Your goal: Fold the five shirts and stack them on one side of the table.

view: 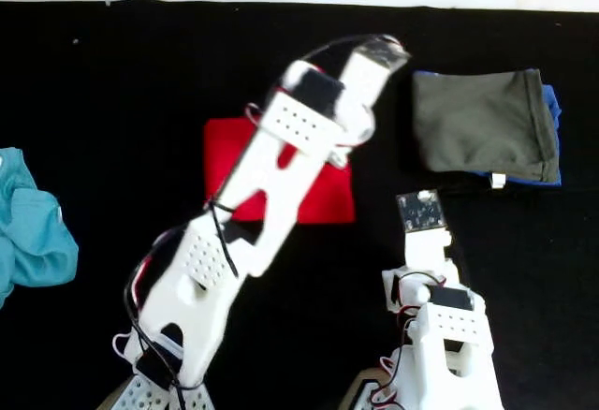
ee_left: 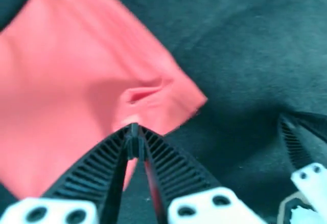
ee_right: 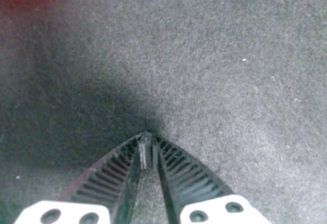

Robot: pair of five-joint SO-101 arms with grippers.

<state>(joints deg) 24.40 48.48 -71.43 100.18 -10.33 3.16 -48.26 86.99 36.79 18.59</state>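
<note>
A folded red shirt (view: pixel 225 157) lies at the table's middle, partly under my left arm (view: pixel 281 176), which stretches across it. In the left wrist view my left gripper (ee_left: pixel 134 132) is shut at the red shirt's (ee_left: pixel 76 91) edge near a corner; the fabric puckers at the tips and red shows between the fingers. A folded olive shirt (view: pixel 482 122) rests on a blue one (view: pixel 553 103) at the back right. A crumpled teal shirt (view: pixel 28 232) sits at the left edge. My right gripper (ee_right: pixel 145 150) is shut on nothing, low over the black cloth.
The black cloth (view: pixel 122 101) covers most of the table. My right arm (view: pixel 440 307) stands at the front right, just below the olive and blue stack. Its gripper (ee_left: pixel 306 147) shows off to the side in the left wrist view.
</note>
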